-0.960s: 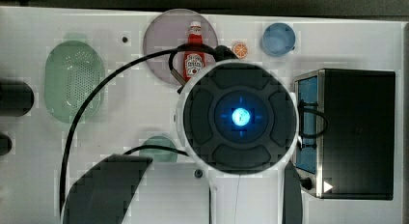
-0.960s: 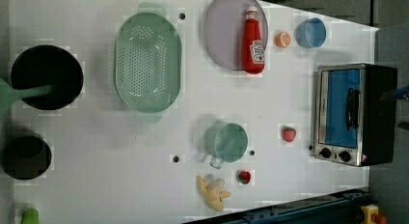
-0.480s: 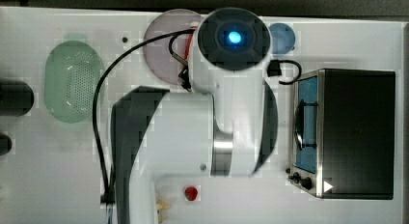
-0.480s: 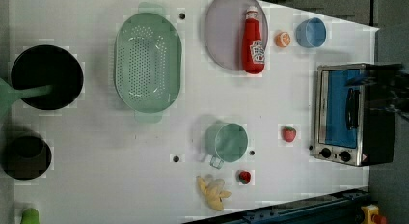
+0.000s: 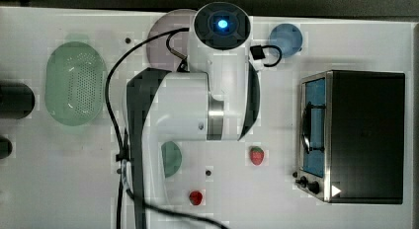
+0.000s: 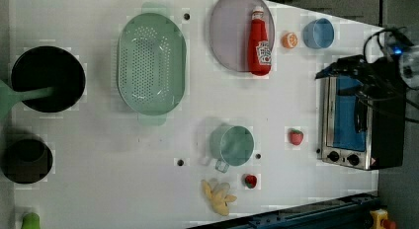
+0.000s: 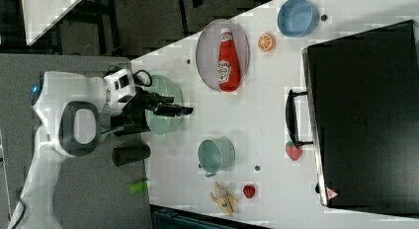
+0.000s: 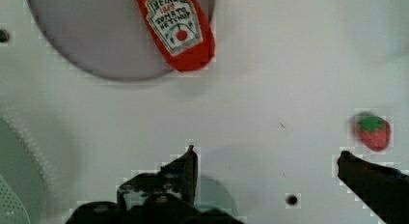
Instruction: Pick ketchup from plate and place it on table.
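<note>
One ketchup (image 6: 259, 44) bottle lies flat on the plate (image 6: 230, 36), base overhanging the rim nearest the table's (image 6: 276, 105) middle; it looks light, rigid and slick, so its labelled mid-body seems the best place to grip. Fingers (image 8: 185, 173) spread wide apart, empty, hovering above bare table short of the plate, pointing downward.

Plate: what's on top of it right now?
Only the ketchup, lying flat along the plate's edge in the left view, base overhanging the rim. What's beneath the bottle is covered.
</note>
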{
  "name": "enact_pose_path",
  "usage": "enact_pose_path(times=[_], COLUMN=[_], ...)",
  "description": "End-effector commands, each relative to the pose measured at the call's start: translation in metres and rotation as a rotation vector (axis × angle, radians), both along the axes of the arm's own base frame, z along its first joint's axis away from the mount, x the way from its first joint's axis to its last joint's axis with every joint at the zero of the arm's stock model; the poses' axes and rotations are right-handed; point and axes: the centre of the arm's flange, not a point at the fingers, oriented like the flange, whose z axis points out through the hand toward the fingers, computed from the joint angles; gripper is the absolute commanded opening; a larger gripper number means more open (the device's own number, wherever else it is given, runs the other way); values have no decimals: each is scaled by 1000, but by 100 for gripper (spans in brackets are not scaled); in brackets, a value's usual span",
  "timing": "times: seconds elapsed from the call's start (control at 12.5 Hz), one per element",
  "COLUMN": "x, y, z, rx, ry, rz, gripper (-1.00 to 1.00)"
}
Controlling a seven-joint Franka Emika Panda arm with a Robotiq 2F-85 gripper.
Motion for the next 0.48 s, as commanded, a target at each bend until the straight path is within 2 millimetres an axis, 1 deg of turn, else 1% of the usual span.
enact_pose_path(times=[0.08,0.32,0.48], x=[19,37,44], y=[24,27,26], z=[-23,-62,-89], rx=[23,31,26], ry=[-27,-64,-78], rz=[128,246,313], gripper=[100,100,100])
